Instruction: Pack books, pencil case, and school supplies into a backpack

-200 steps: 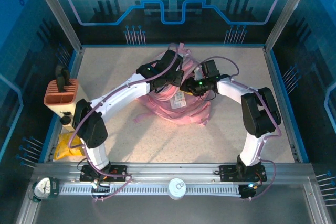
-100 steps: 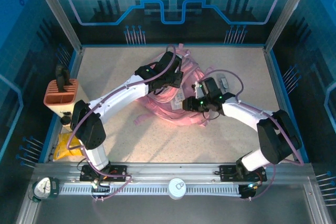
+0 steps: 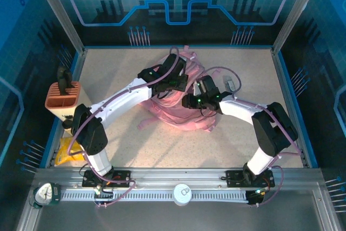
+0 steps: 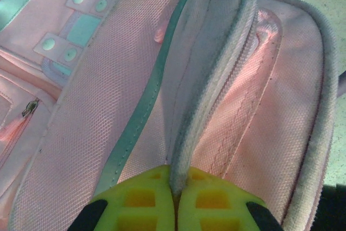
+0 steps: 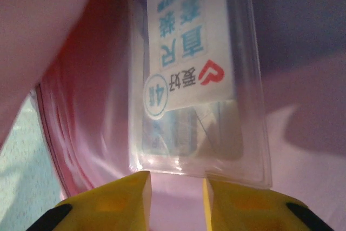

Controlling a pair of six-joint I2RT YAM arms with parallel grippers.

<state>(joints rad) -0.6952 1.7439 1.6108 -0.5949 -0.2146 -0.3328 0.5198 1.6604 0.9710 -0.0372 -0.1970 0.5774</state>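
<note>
Around the backpack (image 3: 175,114), which lies crumpled a little behind the middle of the desk (image 3: 243,144), bare speckled surface runs out to the raised blue rim on every side, with wider room to its left and right than in front of it, toward the arm bases. Both arms arch in over the backpack and cross much of its top. At its upper edge the left hand (image 4: 174,187) is pinched tight on a fold of the zip-lined rim, holding one pink flap up off the panel beside it. At the backpack's right side the right hand (image 5: 177,179) has its fingers a narrow gap apart and clasps nothing; the lower edge of a clear packet (image 5: 194,74) with a blue-printed label lies just at their tips, hemmed in by pink fabric on both sides. Just right of the backpack lies a small grey item (image 3: 231,85), too small to make out. Well to its left, against the rim, stands an orange slotted holder (image 3: 62,100), and nearer the bases on that side lies a yellow item (image 3: 67,152).
</note>
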